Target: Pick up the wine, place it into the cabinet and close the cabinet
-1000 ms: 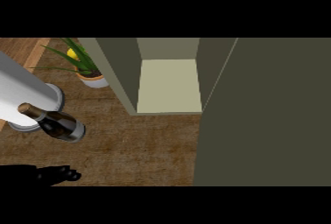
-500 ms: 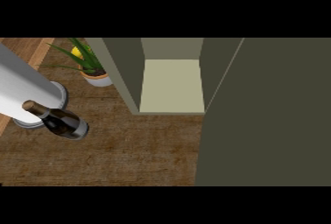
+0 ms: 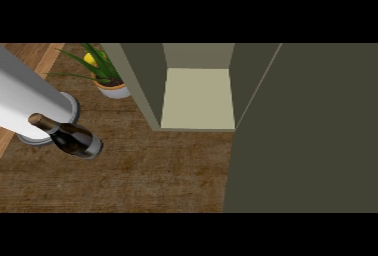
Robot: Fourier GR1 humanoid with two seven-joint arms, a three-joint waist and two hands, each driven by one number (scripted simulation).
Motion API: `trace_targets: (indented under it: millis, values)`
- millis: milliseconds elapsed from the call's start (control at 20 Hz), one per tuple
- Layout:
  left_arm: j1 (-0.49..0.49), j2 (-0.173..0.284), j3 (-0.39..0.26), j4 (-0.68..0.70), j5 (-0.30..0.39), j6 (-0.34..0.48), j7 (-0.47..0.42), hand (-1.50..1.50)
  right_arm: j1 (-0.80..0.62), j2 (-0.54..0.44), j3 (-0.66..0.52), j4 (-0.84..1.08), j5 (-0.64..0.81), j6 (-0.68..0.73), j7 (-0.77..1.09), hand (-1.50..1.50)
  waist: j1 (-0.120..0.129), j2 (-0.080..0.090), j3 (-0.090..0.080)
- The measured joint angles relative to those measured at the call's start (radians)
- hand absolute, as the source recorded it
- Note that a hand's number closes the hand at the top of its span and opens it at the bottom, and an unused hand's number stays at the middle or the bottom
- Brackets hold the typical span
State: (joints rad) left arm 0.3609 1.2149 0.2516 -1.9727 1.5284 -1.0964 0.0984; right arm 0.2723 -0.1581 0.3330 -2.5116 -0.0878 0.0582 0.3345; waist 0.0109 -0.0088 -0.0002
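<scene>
- Task status: we judge nothing of the task done yet; the wine bottle (image 3: 72, 139) stands on the wooden counter (image 3: 148, 180), outside the cabinet (image 3: 198, 100); pick-up, placement and door closing all remain.
- Hands: neither the left hand nor the right hand shows in the head view; we cannot tell whether their fingers are apart, together or clamped on anything; no fingers are in view to place things against, so we give positions relative to one another.
- Bottle position: dark glass, neck pointing up-left; it overlaps the base of a large white cylinder (image 3: 29, 100) at the view's left; we cannot tell whether the two touch; a potted plant (image 3: 107, 80) with a yellow bloom stands beyond it, just beside the cabinet's left wall.
- Cabinet: open; pale shelf floor (image 3: 198, 100) visible and bare; the broad dark panel (image 3: 303, 130) at the right we take to be the open door, swung toward us.
- Labels and writing: the bottle shows a grey band near its base, presumably a label; no text or brand is legible; no writing elsewhere.
</scene>
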Motion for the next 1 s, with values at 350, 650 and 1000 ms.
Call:
trace_targets:
  millis: [350,650,1000]
  values:
    - [-0.009,0.013,0.056,0.059,0.070,-0.007,0.034,-1.50,-0.019,-0.010,0.009,-0.004,0.005,-0.014,0.024,-1.50,-0.015,0.003,0.000]
    - [-0.060,0.032,0.061,0.137,0.105,-0.007,0.066,-1.50,-0.043,-0.013,0.024,-0.005,0.010,-0.026,0.038,-1.50,-0.025,0.006,0.000]
    - [-0.176,0.023,0.038,0.240,0.096,0.006,0.090,-1.50,-0.061,-0.013,0.053,-0.006,0.016,-0.045,0.053,-1.50,-0.038,0.008,-0.001]
